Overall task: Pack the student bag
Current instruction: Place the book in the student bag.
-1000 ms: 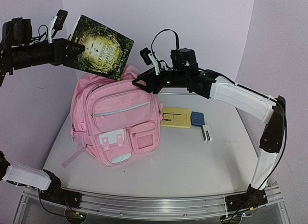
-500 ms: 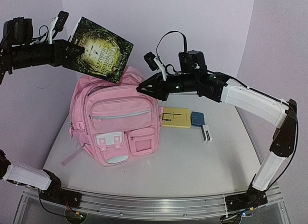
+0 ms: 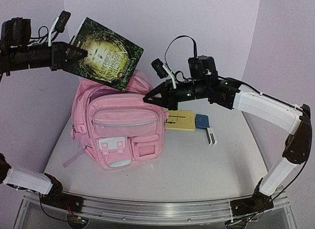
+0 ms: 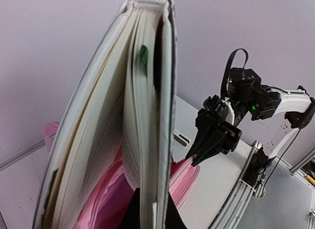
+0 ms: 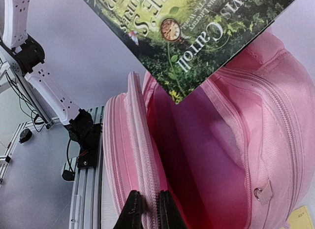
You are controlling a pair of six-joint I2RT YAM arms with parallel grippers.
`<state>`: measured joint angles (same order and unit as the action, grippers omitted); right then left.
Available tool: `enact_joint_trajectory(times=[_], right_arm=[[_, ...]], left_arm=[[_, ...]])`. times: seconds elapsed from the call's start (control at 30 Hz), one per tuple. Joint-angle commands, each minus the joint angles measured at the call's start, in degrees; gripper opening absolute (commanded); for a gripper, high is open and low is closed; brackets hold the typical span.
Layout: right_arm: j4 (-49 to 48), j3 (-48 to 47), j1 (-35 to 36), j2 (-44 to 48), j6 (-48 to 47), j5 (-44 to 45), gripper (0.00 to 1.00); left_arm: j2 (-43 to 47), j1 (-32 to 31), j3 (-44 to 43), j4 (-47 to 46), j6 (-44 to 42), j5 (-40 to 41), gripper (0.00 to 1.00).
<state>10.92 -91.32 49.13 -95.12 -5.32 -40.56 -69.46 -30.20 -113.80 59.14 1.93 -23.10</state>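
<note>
Now | L hand clamped on book | R hand pinching student bag rim

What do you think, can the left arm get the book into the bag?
Probably yes. The right gripper pinches the bag's rim, holding it open, and the book's corner hangs right over the opening with nothing between.

Cover of the book is showing "…wis Carroll" in white, upside down; smaller line is reading "…of the World"; title letters cropped.
</note>
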Motion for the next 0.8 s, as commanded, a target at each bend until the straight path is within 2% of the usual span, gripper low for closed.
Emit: enact_joint_trajectory(times=[0.0, 0.33, 0.63, 0.77], right_arm=[[0.95, 1.28, 0.54, 1.57, 1.17, -0.73, 0.06], [0.95, 1.78, 0.55, 1.68, 1.22, -0.3, 0.04], [0.86, 2.76, 0.55, 3.16, 1.92, -0.08, 0.03], [0.86, 3.57, 0.54, 4.0, 1.98, -0.05, 0.03]], left_arm=[[2.35, 0.14, -2.11, -5.77, -0.46, -9.19, 0.0], [3.26, 0.13, -1.52, -6.07, 2.79, -11.13, 0.0], [2.55, 0.12, 1.46, -2.4, 2.41, 0.18, 0.0], [2.18, 0.14, 2.04, -1.74, 1.72, 2.69, 0.0]])
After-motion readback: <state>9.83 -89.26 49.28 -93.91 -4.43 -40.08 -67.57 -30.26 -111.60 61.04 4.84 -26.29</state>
